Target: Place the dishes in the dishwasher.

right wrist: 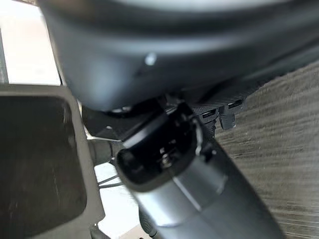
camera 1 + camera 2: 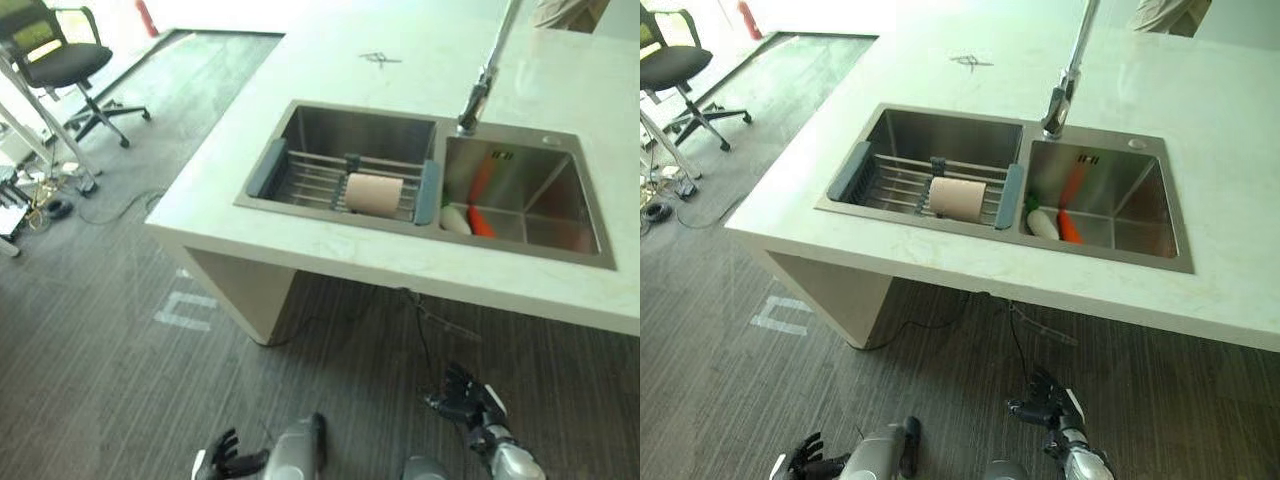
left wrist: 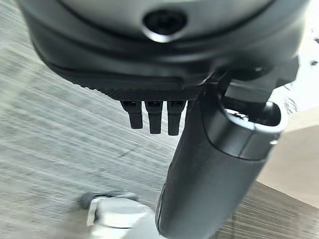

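A beige cup [image 2: 374, 193] lies on its side on a wire rack [image 2: 300, 172] set across the left basin of a steel double sink [image 2: 270, 125]. In the right basin, a white piece [image 2: 455, 219] and an orange piece [image 2: 482, 223] lie against the divider. Both hands hang low over the floor, well short of the counter. My left hand [image 2: 222, 456] is at the bottom left with fingers [image 3: 154, 117] straight and holds nothing. My right hand [image 2: 468, 401] is at the bottom right, fingers spread and relaxed, also holding nothing.
The sink sits in a pale counter [image 2: 330, 60] whose front edge overhangs grey striped floor. A tall faucet [image 2: 482, 88] rises between the basins. An office chair [image 2: 62, 62] stands far left. A person [image 2: 570, 12] is behind the counter at top right.
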Available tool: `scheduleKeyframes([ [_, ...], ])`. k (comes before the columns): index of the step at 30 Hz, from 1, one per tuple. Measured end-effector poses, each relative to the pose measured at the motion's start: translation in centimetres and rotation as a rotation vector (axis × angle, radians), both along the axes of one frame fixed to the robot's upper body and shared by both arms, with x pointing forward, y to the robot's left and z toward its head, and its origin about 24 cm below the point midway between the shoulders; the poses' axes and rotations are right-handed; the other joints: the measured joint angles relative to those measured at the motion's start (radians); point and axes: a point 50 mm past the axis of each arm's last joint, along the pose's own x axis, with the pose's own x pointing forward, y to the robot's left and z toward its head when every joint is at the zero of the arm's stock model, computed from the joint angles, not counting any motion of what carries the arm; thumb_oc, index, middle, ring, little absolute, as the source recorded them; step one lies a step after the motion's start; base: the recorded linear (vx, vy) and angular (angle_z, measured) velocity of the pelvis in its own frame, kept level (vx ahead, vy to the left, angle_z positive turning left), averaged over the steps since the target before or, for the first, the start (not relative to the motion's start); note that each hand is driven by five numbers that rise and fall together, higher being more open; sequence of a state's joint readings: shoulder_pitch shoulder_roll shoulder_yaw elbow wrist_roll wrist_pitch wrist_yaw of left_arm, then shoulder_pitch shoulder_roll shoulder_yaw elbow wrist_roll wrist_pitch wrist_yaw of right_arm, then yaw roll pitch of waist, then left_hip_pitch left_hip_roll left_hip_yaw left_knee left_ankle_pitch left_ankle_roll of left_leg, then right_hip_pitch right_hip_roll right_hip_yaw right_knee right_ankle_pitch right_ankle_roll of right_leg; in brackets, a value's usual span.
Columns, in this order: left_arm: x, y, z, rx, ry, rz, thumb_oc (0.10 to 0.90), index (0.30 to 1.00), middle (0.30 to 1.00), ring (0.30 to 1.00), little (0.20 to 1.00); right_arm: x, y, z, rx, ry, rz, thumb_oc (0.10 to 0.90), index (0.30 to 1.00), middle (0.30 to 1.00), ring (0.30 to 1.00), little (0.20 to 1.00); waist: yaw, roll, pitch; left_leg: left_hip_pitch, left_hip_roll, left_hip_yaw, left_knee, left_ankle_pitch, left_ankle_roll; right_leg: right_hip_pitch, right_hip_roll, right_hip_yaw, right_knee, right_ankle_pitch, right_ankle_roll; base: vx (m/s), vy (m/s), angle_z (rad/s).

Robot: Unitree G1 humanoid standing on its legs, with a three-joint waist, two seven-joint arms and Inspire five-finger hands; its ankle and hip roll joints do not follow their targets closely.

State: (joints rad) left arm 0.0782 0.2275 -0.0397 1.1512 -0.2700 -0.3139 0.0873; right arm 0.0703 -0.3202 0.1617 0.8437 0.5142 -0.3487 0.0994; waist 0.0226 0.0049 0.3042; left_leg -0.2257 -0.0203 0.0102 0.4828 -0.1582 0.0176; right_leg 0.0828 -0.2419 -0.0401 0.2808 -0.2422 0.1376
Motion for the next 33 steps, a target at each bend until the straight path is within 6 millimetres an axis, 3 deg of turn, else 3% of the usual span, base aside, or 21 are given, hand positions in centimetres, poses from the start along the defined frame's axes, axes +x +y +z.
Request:
scheduleKeyframes([
  [1,0.3,-0.2,0.0,-0.008,-0.001,-0.014,0.8,0.9,0.9,0.9,0.9,-0.1,-0.4,-0.1,-0.004,0.007,-0.02,0.8,0.9,0.9,0.9,0.9,0.002,0.003,0.0,0.004,-0.011,0.003,0.017,-0.029,0.017,0.004,-0.009,0.005,0.012,0.015,0.007,0.18,0.404,-0.16],
  [3,0.3,-0.6,-0.2,-0.012,0.012,-0.037,0.8,0.9,0.9,0.9,0.9,-0.7,-1.3,-0.3,-0.002,0.025,-0.091,0.8,0.9,0.9,0.9,0.9,-0.004,0.013,-0.001,0.022,-0.028,0.023,0.02,-0.051,0.05,0.005,-0.031,0.002,0.043,0.052,-0.035,0.21,0.418,-0.14],
  [6,0.5,-0.4,-0.1,0.0,0.012,-0.038,0.8,0.9,0.9,0.9,0.9,-1.8,-1.9,-1.2,0.015,0.083,-0.165,0.8,0.9,0.9,0.9,0.9,-0.004,0.01,0.0,0.047,-0.056,0.048,0.006,-0.06,0.099,-0.004,-0.05,-0.005,0.06,0.113,-0.056,0.19,0.348,-0.21],
  [8,-0.1,0.6,-0.1,0.036,0.031,-0.015,0.8,0.9,0.9,0.9,0.9,-3.1,-1.5,-2.3,0.03,0.144,-0.198,0.8,0.9,0.9,0.9,0.9,-0.013,0.006,0.001,0.073,-0.063,0.059,-0.026,-0.059,0.124,-0.063,-0.04,-0.003,0.177,0.119,-0.03,0.19,0.329,-0.29],
  [9,-0.8,1.1,-0.1,0.045,0.049,0.01,0.8,0.9,0.9,0.9,0.9,-3.1,-1.4,-2.6,0.035,0.169,-0.199,0.8,0.9,0.9,0.9,0.9,-0.003,0.013,0.005,0.096,-0.07,0.066,-0.05,-0.051,0.143,-0.127,-0.055,-0.027,0.277,0.159,-0.02,0.13,0.248,-0.92],
  [10,-2.7,2.3,-0.3,0.067,0.101,0.069,0.8,0.9,0.9,0.9,0.9,-4.3,-0.8,-3.4,0.052,0.218,-0.211,0.8,0.9,0.9,0.9,0.9,-0.006,0.033,0.002,0.131,-0.06,0.107,-0.087,-0.045,0.138,-0.202,-0.074,-0.071,0.41,0.147,-0.02,0.11,0.159,-1.08],
  [11,-2.9,2.7,-0.1,0.08,0.093,0.091,0.8,0.9,0.9,0.9,0.9,-5.1,-0.9,-3.6,0.056,0.239,-0.211,0.8,0.9,0.9,0.9,0.9,-0.004,0.035,-0.007,0.137,-0.058,0.134,-0.122,-0.037,0.128,-0.241,-0.068,-0.101,0.391,0.144,-0.024,0.1,0.064,-0.89],
  [13,-2.8,3.2,0.1,0.077,0.076,0.135,0.8,0.9,0.9,0.9,0.9,-5.6,-1.0,-3.8,0.059,0.252,-0.218,0.8,0.9,0.9,0.9,0.9,-0.005,0.043,-0.007,0.14,-0.061,0.159,-0.178,-0.002,0.105,-0.254,-0.023,-0.117,0.23,0.141,-0.019,0.09,-0.058,-0.41],
  [15,-2.5,3.6,0.3,0.07,0.056,0.173,0.8,0.9,0.9,0.9,0.9,-6.1,-1.3,-3.9,0.066,0.267,-0.24,0.8,0.9,0.9,0.9,0.9,-0.022,0.041,-0.008,0.148,-0.078,0.16,-0.227,0.027,0.117,-0.212,0.003,-0.11,0.014,0.147,-0.015,0.14,-0.173,-0.07],
  [18,-1.5,3.4,0.4,0.051,0.02,0.184,0.8,0.9,0.9,0.9,0.9,-6.3,-1.5,-4.1,0.064,0.287,-0.249,0.8,0.9,0.9,0.9,0.9,-0.023,0.025,-0.011,0.168,-0.102,0.164,-0.265,0.039,0.109,-0.236,0.005,-0.036,0.008,0.172,-0.006,0.13,-0.257,0.01],
  [19,-1.3,3.1,0.3,0.04,0.013,0.181,0.8,0.9,0.9,0.9,0.9,-6.5,-1.5,-4.2,0.065,0.295,-0.245,0.8,0.9,0.9,0.9,0.9,-0.022,0.018,-0.011,0.173,-0.096,0.167,-0.276,0.021,0.04,-0.235,0.021,-0.033,0.005,0.182,-0.021,0.14,-0.367,-0.05],
  [20,-1.3,3.3,0.4,0.043,0.006,0.192,0.8,0.9,0.9,0.9,0.9,-6.1,-0.8,-4.3,0.077,0.293,-0.231,0.8,0.9,0.9,0.9,0.9,-0.015,-0.035,-0.004,0.146,-0.103,0.174,-0.201,-0.019,-0.028,-0.241,-0.004,-0.009,-0.007,0.205,-0.023,0.12,-0.361,0.05],
  [21,-1.3,3.9,0.7,0.06,-0.008,0.196,0.8,0.9,0.9,0.9,0.9,-5.9,0.1,-4.5,0.094,0.286,-0.216,0.8,0.9,0.9,0.9,0.9,-0.014,-0.067,-0.014,0.064,-0.069,0.085,0.003,-0.058,0.117,-0.253,-0.037,0.02,0.032,0.204,0.025,0.09,-0.379,-0.26],
  [22,-1.7,3.8,0.5,0.054,0.016,0.215,0.8,0.9,0.9,0.9,0.9,-6.0,0.7,-4.8,0.104,0.311,-0.197,0.8,0.9,0.9,0.9,0.9,0.02,-0.081,-0.022,0.056,-0.033,0.065,0.034,-0.146,0.05,-0.275,-0.048,0.013,0.073,0.174,0.035,0.07,-0.338,-0.31],
  [23,-2.0,3.7,0.3,0.057,0.03,0.232,0.8,0.9,0.9,0.9,0.9,-5.7,1.3,-4.9,0.12,0.31,-0.193,0.8,0.9,0.9,0.9,0.9,0.029,-0.089,-0.026,0.056,-0.02,0.066,0.031,-0.128,0.065,-0.272,-0.037,-0.01,0.06,0.157,0.025,0.05,-0.408,-0.39],
  [24,-2.0,3.3,0.2,0.047,0.035,0.223,0.8,0.9,0.9,0.9,0.9,-5.5,1.4,-4.8,0.126,0.303,-0.189,0.8,0.9,0.9,0.9,0.9,0.029,-0.094,-0.025,0.054,-0.012,0.059,0.013,-0.112,0.058,-0.27,-0.028,-0.036,0.058,0.147,0.019,0.01,-0.532,-0.07],
  [25,-1.9,2.0,-0.2,0.011,0.035,0.228,0.8,0.9,0.9,0.9,0.9,-4.7,1.0,-4.6,0.119,0.292,-0.182,0.8,0.9,0.9,0.9,0.9,0.03,-0.089,-0.024,0.069,-0.007,0.059,-0.053,-0.074,0.04,-0.286,-0.002,-0.055,0.073,0.13,0.004,-0.01,-0.571,0.08],
  [27,-1.2,1.3,-0.2,-0.017,-0.007,0.275,0.8,0.9,0.9,0.9,0.9,-3.2,0.1,-3.9,0.098,0.257,-0.173,0.8,0.9,0.9,0.9,0.9,0.033,-0.061,-0.023,0.079,0.028,0.046,-0.124,-0.03,-0.007,-0.304,0.05,-0.07,0.069,0.131,-0.033,0.0,-0.522,0.05],
  [29,-1.5,1.5,-0.1,-0.017,-0.017,0.324,0.8,0.9,0.9,0.9,0.9,-3.2,-0.2,-3.8,0.091,0.254,-0.174,0.8,0.9,0.9,0.9,0.9,0.033,-0.029,-0.028,0.111,0.072,0.033,-0.182,0.009,-0.054,-0.276,0.093,-0.104,0.039,0.164,-0.071,0.01,-0.294,0.07],
  [30,-1.5,1.5,-0.1,-0.018,-0.025,0.327,0.8,0.9,0.9,0.9,0.9,-3.4,-0.6,-3.8,0.08,0.258,-0.178,0.8,0.9,0.9,0.9,0.9,0.034,-0.017,-0.03,0.124,0.092,0.035,-0.204,0.029,-0.071,-0.274,0.11,-0.115,0.045,0.149,-0.094,0.02,-0.229,0.15],
  [33,-0.8,1.2,0.1,-0.031,-0.065,0.324,0.8,0.9,0.9,0.9,0.9,-4.5,-2.1,-3.6,0.039,0.279,-0.228,0.8,0.9,0.9,0.9,0.9,0.031,-0.011,-0.028,0.123,0.107,0.085,-0.243,0.136,-0.079,-0.283,0.11,-0.156,0.085,0.102,-0.148,0.06,-0.108,0.41],
])
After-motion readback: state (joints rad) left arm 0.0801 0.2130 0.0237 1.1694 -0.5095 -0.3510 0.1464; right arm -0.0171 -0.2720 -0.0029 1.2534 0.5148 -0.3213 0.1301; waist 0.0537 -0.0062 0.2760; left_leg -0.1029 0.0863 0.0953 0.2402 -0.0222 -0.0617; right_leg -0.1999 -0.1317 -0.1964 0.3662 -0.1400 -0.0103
